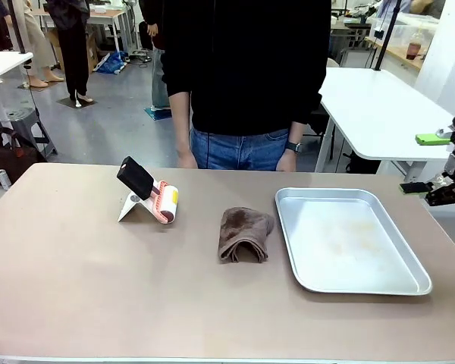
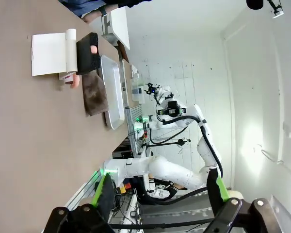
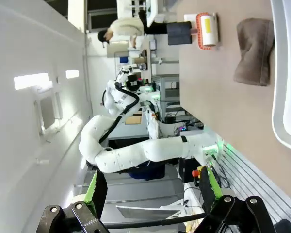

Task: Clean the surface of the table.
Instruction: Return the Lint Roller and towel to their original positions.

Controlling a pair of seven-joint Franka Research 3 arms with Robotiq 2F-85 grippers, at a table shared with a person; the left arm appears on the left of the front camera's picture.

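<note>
The person [image 1: 246, 83] at the tabletop's far edge is cut off above the chest, and both hands hang just behind that edge, partly hidden by it. At the front view's right border a dark piece of robot hardware [image 1: 451, 178] juts in; it is the right gripper. The lint roller [image 1: 150, 195] near the far-left part of the tabletop leans on a white sheet, and the print on its roll is too small to read.

The tabletop [image 1: 76, 280] is matte taupe-brown with a pale edge and fills the lower part of the front view. A folded brown cloth [image 1: 245, 234] lies near its middle, just beside a silver tray [image 1: 409, 265] toward the right edge, whose floor looks faintly stained.

The left gripper [image 2: 160, 194] and the right gripper [image 3: 153, 189] each hang off the tabletop with jaws spread wide, holding nothing.

White-topped tables [image 1: 379, 106], a grey floor and a dark bag [image 1: 7, 159] on it lie beyond.
</note>
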